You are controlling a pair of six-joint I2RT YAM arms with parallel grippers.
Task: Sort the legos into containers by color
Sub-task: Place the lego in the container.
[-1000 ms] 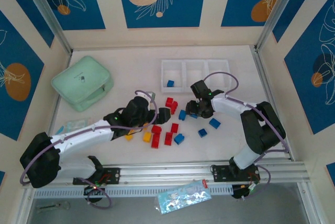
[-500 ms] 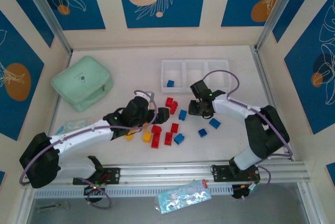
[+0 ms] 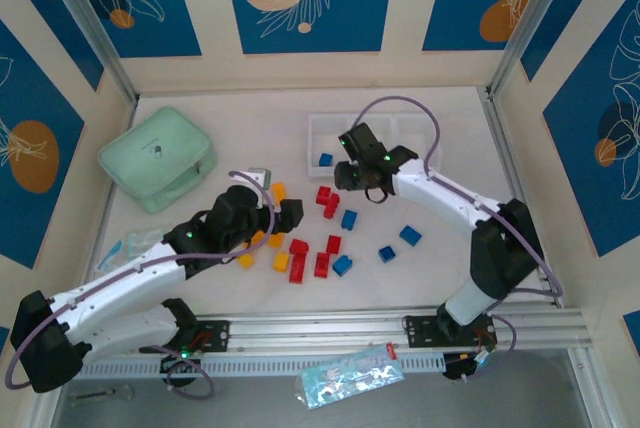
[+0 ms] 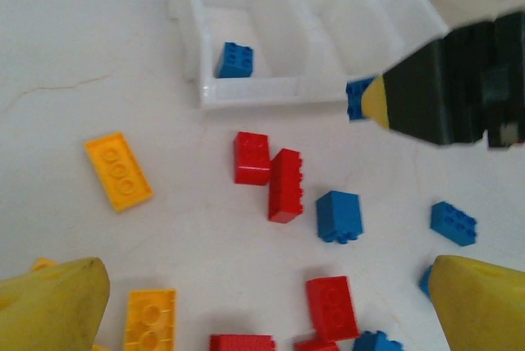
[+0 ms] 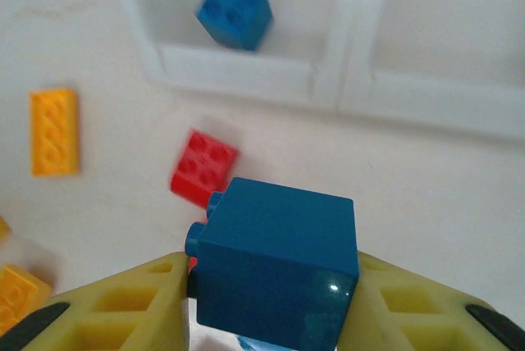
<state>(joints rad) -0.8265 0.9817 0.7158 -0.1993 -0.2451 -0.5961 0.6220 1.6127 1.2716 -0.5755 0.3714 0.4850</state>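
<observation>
A second ago my right gripper (image 3: 352,180) was down among the loose pieces near the right side of the pile. Since then it has closed, lifted and swung far and left, and it now sits at the near edge of the tray (image 3: 320,126). On the right wrist view its two pads are clamped on a blue brick (image 5: 275,261), studs pointing left, held clear of the table (image 3: 240,138). So the pick has worked and the carry is almost over. The left compartment (image 5: 189,6) lies just ahead with the sorted brick (image 5: 235,20) already in it, so I judge that is where this one belongs. It is not yet over the wall. I need a little more travel far and left before I let go, or the brick may strike the rim or drop into the middle bin. My left gripper (image 4: 262,318) has meanwhile pulled back toward the left. Its fingers stand wide apart with nothing between them, above the far-left part of the pile. That retreat has uncovered a yellow brick (image 3: 278,191). The red bricks (image 3: 325,196), the other yellows and several loose blues (image 3: 349,219) are still scattered on the table between the arms, so most of the sorting remains.
</observation>
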